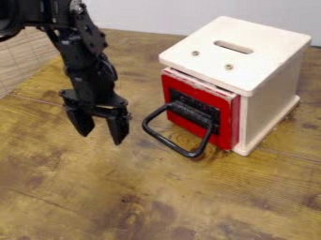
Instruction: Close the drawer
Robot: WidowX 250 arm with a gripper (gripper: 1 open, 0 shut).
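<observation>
A glossy red drawer (198,109) sits in the front of a small cream wooden box (251,66), its face about level with the box front. A large black loop handle (175,132) hangs from the drawer front and sticks out above the table. My black gripper (99,127) hovers to the left of the handle, apart from it, fingers pointing down. Its jaws stand open with nothing between them.
The cream box has a slot (234,45) in its top and stands at the right of a worn wooden table (150,202). A pale woven surface (25,56) shows at the far left edge.
</observation>
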